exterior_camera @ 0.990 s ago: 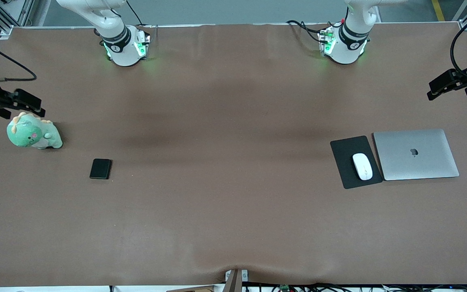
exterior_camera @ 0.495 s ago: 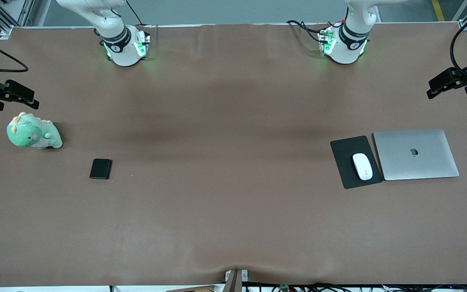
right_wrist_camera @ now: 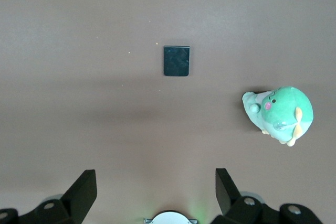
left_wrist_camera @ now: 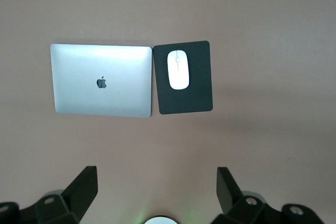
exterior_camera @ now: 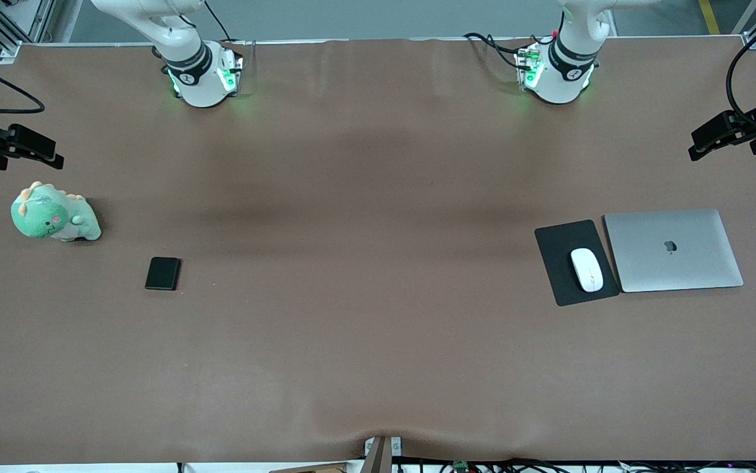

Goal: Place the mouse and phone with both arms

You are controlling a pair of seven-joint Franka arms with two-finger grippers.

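Note:
The white mouse (exterior_camera: 586, 269) lies on a black mouse pad (exterior_camera: 558, 249) beside a closed silver laptop (exterior_camera: 673, 249). In the left wrist view the mouse (left_wrist_camera: 178, 70) shows below my left gripper (left_wrist_camera: 156, 187), which is open and empty. In the front view the left gripper (exterior_camera: 712, 138) hangs over the left arm's end of the table. The black phone (exterior_camera: 163, 273) lies flat on the table. It also shows in the right wrist view (right_wrist_camera: 176, 61). My right gripper (right_wrist_camera: 156, 187) is open and empty, and in the front view (exterior_camera: 39, 150) it is high over the right arm's end.
A green plush dinosaur (exterior_camera: 54, 213) sits near the phone, toward the right arm's end, and shows in the right wrist view (right_wrist_camera: 281, 114). The laptop (left_wrist_camera: 100, 80) and the pad (left_wrist_camera: 197, 93) lie side by side. Brown cloth (exterior_camera: 378, 263) covers the table.
My right gripper has drawn back from above the plush dinosaur toward the table's edge. My left gripper has shifted only slightly. The mouse and the phone have not moved.

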